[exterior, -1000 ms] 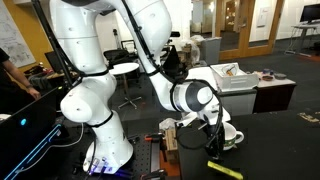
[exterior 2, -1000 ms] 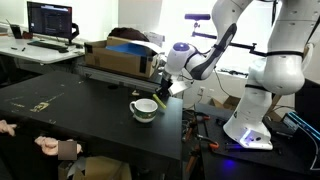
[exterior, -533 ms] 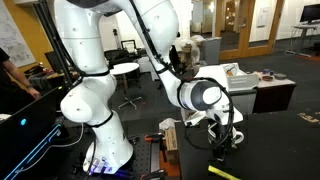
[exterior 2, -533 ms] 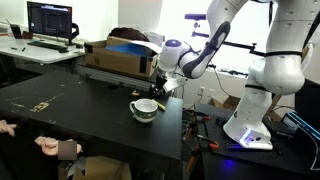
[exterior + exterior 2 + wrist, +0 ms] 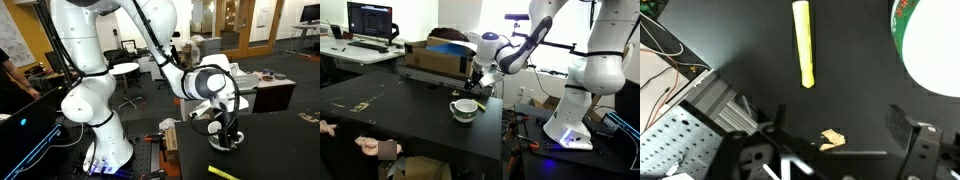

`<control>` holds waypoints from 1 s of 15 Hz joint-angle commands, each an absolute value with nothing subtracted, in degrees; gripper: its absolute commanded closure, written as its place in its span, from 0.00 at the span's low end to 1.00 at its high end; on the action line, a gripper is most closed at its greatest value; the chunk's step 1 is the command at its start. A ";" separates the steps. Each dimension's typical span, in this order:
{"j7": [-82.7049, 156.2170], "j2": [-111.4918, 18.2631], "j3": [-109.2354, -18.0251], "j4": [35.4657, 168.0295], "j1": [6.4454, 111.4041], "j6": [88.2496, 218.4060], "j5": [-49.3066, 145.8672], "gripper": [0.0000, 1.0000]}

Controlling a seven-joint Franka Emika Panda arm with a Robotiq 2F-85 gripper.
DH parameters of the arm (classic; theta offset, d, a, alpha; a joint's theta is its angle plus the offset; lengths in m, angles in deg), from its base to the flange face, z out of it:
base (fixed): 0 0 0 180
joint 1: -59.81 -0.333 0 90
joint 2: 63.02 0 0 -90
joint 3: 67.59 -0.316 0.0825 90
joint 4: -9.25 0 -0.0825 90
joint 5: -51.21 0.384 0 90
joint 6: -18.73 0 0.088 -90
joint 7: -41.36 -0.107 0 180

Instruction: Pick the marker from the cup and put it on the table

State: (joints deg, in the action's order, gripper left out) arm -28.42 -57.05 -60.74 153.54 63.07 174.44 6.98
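The yellow marker (image 5: 804, 43) lies flat on the dark table (image 5: 860, 70), apart from the cup. In an exterior view the marker (image 5: 225, 172) shows near the table's front edge. The white cup (image 5: 935, 45) with its green band stands upright at the wrist view's upper right, and in an exterior view the cup (image 5: 465, 108) sits near the table's edge. My gripper (image 5: 837, 130) hangs open above the table, with only a small tan scrap (image 5: 831, 137) on the surface below it. In an exterior view the gripper (image 5: 478, 88) hovers just above and behind the cup.
A cardboard box (image 5: 440, 55) stands at the back of the table and a monitor (image 5: 370, 20) on the desk behind it. Some pinkish lumps show at the near edge. Metal framing (image 5: 690, 130) and cables mark the table's side. The robot base (image 5: 100, 140) stands beside the table.
The gripper has opened wide and risen away from the marker, which stays lying on the table. The arm has swung back up toward the cup.
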 commanded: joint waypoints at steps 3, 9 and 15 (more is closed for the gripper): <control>-23.70 -62.67 -61.20 155.09 62.81 176.81 5.18 0.00; -11.47 -66.70 -61.33 157.67 61.97 181.32 8.43 0.00; 11.63 -68.31 -62.85 160.73 60.30 184.09 23.84 0.00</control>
